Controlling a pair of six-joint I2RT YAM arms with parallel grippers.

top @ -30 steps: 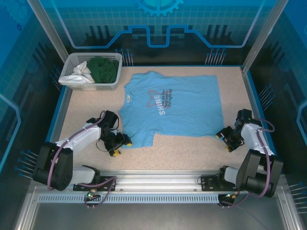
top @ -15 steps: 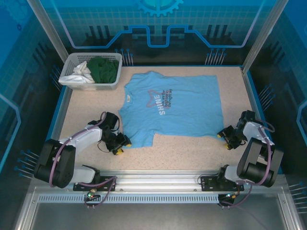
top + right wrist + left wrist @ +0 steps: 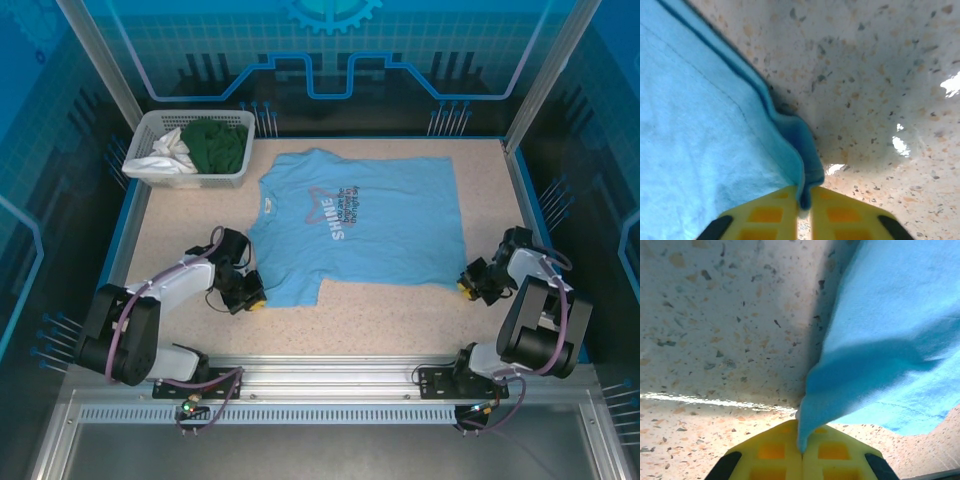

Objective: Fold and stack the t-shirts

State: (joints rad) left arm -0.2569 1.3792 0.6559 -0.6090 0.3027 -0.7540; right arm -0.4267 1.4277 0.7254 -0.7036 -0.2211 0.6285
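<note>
Two grippers each pinched a near corner of the light blue t-shirt (image 3: 355, 225), which lay spread flat, print up, in the middle of the speckled table (image 3: 180, 240). The left gripper (image 3: 252, 297) was clamped on the tip of the shirt's near sleeve; in the left wrist view its yellow fingers (image 3: 770, 460) met with a peak of blue cloth caught between them. The right gripper (image 3: 470, 285) was closed on the near hem corner, and the right wrist view showed the doubled hem edge nipped between its fingers (image 3: 765, 217). At the table's far left corner stood a white basket (image 3: 190, 181) holding a dark green garment (image 3: 215, 145) and, beside it, a white garment (image 3: 170, 150)
</note>
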